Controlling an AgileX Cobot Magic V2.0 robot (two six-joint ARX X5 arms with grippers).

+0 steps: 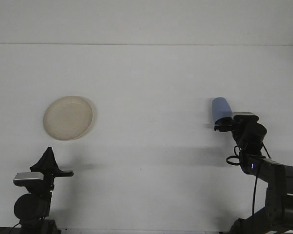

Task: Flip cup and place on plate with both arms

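Observation:
A blue cup [220, 107] lies on the white table at the right, its lower end hidden behind my right gripper [225, 124]. That gripper has come up against the cup from the near side; its wrist camera block covers the contact. A cream round plate [68, 117] lies flat at the left of the table. My left gripper [49, 152] stands at the near left edge, pointing up, shut and holding nothing, well below the plate.
The white table [146, 87] runs back to a white wall. A wide stretch of bare table lies between the plate and the cup. The right arm's links and cable [263, 170] sit at the near right corner.

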